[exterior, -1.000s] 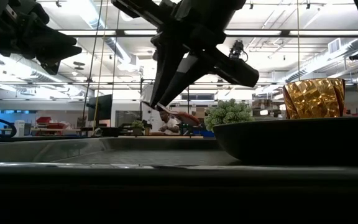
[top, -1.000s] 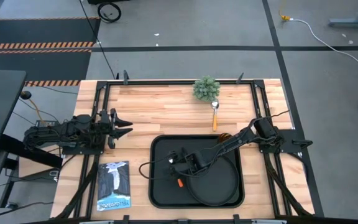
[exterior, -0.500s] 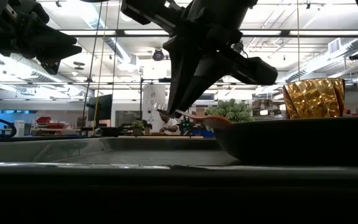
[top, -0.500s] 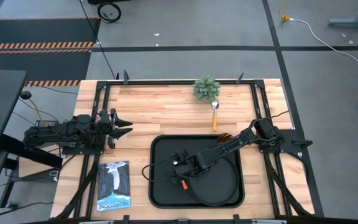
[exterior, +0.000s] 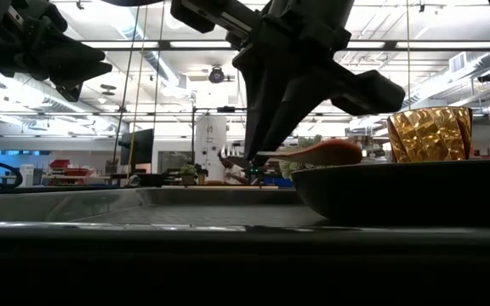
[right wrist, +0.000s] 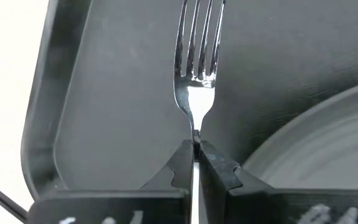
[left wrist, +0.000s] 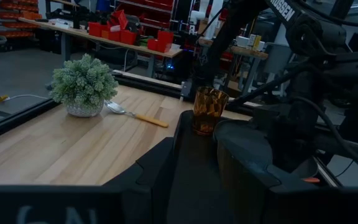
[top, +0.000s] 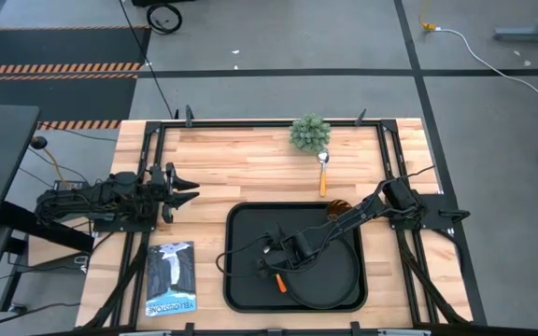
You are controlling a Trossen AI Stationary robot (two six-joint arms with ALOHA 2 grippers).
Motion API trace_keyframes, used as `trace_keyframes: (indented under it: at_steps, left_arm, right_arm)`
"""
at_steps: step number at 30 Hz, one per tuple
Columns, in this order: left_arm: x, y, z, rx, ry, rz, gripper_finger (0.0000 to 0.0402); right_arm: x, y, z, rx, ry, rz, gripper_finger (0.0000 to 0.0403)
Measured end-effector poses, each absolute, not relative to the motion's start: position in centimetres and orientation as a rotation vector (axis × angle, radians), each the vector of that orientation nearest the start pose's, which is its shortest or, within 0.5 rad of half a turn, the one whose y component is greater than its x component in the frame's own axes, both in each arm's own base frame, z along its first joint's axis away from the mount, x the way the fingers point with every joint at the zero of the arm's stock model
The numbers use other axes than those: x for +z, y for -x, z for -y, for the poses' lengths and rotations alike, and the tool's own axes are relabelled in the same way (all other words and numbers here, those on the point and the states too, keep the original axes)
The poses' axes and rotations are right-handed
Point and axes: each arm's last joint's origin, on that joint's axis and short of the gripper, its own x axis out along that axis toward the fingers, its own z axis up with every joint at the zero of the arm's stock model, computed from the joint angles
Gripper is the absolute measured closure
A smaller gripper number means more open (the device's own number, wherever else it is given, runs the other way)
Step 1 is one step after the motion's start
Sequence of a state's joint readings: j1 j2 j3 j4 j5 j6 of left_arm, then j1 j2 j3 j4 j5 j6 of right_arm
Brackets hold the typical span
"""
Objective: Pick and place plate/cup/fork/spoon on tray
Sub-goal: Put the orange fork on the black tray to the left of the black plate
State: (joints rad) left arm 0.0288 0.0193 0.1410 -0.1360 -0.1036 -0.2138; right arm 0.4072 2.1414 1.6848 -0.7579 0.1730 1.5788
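Note:
My right gripper (top: 274,264) is over the black tray (top: 246,224), just left of the round black plate (top: 330,271), and is shut on the fork (right wrist: 197,43). The fork's orange handle (top: 280,283) points toward the near edge. The amber cup (top: 337,207) stands in the tray's far part, beside the plate. The spoon (top: 323,173) lies flat on the wood beyond the tray. My left gripper (top: 187,189) waits open at the table's left, touching nothing. My right gripper pinches the fork's narrow metal neck (right wrist: 196,134), between tines and handle, between its two fingertips (right wrist: 180,163). The fingers come from above, pointing down. The fork is lifted clear of the tray floor, nearly level, with its handle (exterior: 321,153) by the plate's rim (exterior: 313,170).
A small green potted plant (top: 309,133) stands at the far edge beside the spoon's bowl. A booklet (top: 171,278) lies on the table at the near left. The tray's left part (right wrist: 104,112) is bare floor.
My right gripper has moved toward the table's near edge over the tray, carrying the fork. In the low view the fork has turned a little, from slightly tilted to nearly level, its orange handle coming up beside the plate's rim. The gripper has stayed shut.

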Motion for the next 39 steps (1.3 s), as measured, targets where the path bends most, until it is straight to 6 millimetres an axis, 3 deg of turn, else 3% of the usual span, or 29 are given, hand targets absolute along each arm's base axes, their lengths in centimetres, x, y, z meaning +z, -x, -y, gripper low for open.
trace_keyframes:
  at_steps: [39]
  left_arm:
    - [19.71,-8.84,-0.55,0.133,0.170,0.003,0.0267]
  right_arm:
    - [17.93,-40.42,-17.27,-0.812,-1.207,-1.067,0.0384]
